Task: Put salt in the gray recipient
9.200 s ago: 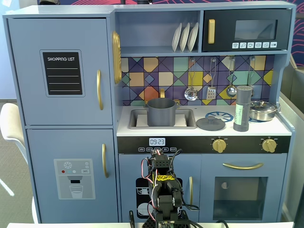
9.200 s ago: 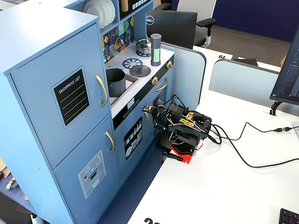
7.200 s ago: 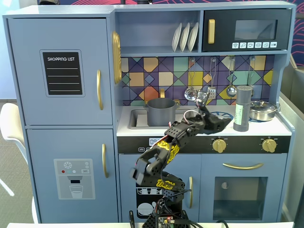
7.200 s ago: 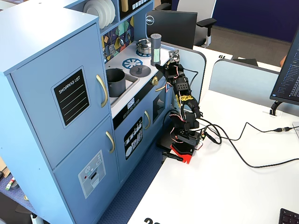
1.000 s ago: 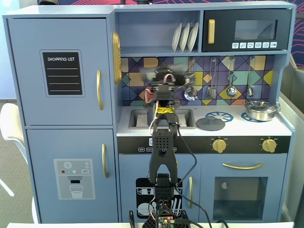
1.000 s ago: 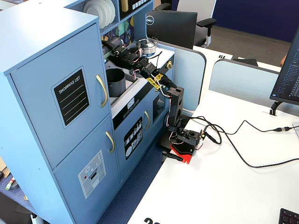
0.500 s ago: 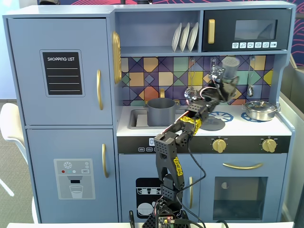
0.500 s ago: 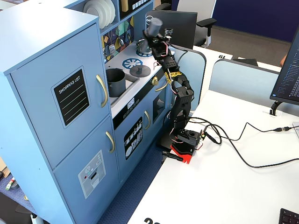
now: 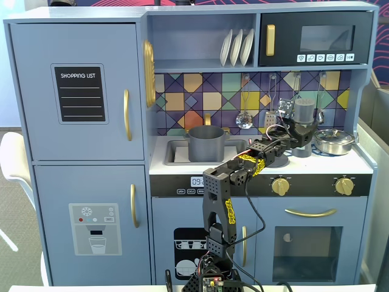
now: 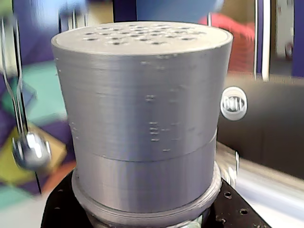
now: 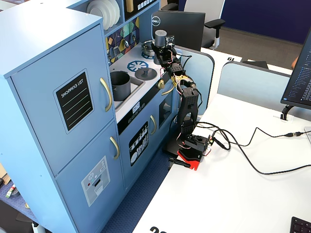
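Note:
The salt, a slim dark-gray shaker with a lighter cap, is held upright just above the right of the toy counter, beside the steel pan. My gripper is shut on its lower half. In the wrist view the salt fills the frame, its perforated cap on top and black jaw parts at its base. The gray recipient, a matte pot, sits in the sink well to the left, apart from the gripper. In the side fixed view the salt is in the gripper, right of the recipient.
A shiny steel pan sits just right of the shaker. A flat gray lid with knob lies on the counter between pot and shaker, partly hidden by my arm. Ladles and a spatula hang on the backsplash. Shelf and microwave are above.
The arm has swung right from above the pot with the shaker in its grip. Half a second ago the shaker was held high; now it is lower and upright by the steel pan.

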